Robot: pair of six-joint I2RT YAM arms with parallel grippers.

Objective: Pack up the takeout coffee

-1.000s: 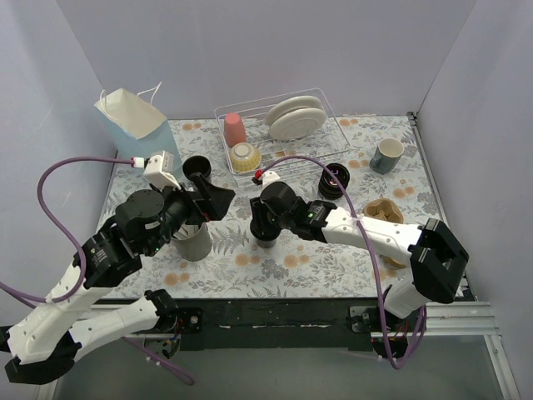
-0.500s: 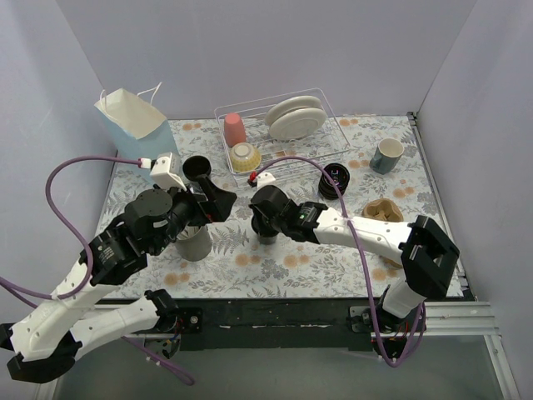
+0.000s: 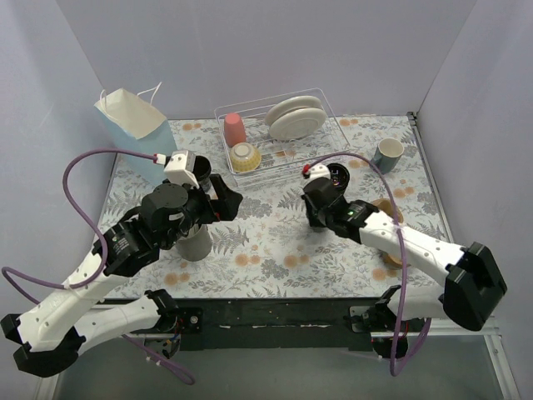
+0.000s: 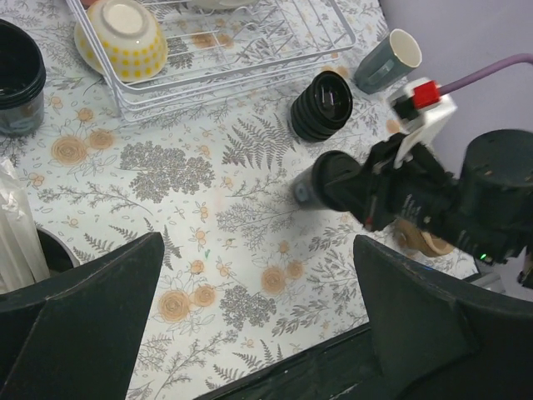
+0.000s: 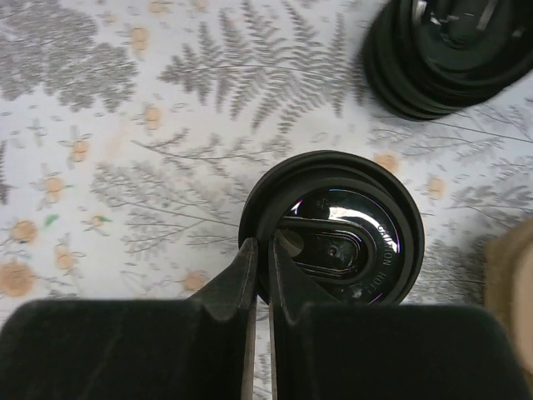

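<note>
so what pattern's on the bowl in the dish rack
Cream bowl with yellow polka dots, clearest in the left wrist view.

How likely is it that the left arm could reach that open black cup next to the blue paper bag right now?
Probably yes. The left arm hovers with its jaws open and empty just beside the open cup. Nothing stands between them, though the paper bag stands close by the cup.

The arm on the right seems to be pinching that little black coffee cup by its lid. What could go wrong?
The right gripper grips the small black disposable cup only by the edge of its lid, so the lid might pop off or the cup tilt. The stack of black plastic lids sits close by; a swing could knock it.
</note>
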